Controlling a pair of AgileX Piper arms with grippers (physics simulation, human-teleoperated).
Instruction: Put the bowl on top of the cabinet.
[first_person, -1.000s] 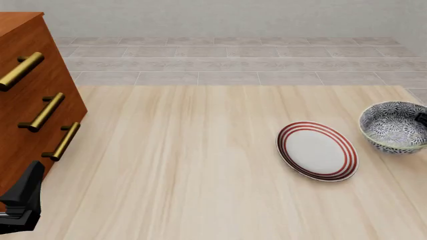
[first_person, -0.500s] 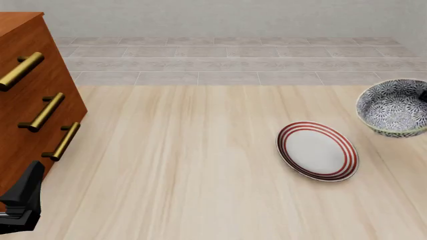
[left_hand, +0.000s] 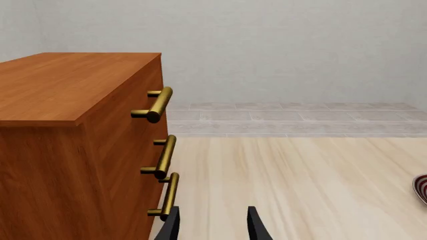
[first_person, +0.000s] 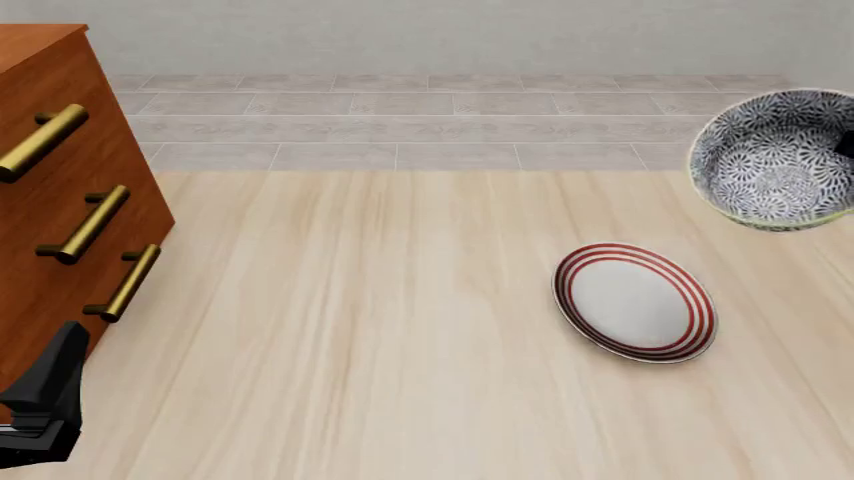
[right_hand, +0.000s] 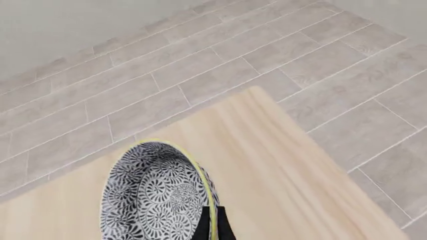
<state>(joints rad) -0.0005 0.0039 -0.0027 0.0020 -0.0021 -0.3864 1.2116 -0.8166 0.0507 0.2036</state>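
Carrying the bowl (first_person: 778, 160) aloft, right gripper (right_hand: 212, 226) pinching its rim, left gripper (left_hand: 212, 226) spread idle; next, crossing to the cabinet (first_person: 60, 190) top.

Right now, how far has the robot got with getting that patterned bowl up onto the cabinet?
The pick-up looks done: the right gripper pinches the bowl by its rim, tilted and seemingly clear of the table, beyond the plate. In hand is the carry. Left to do: cross to the cabinet at the table's far left and set the bowl on its bare top.
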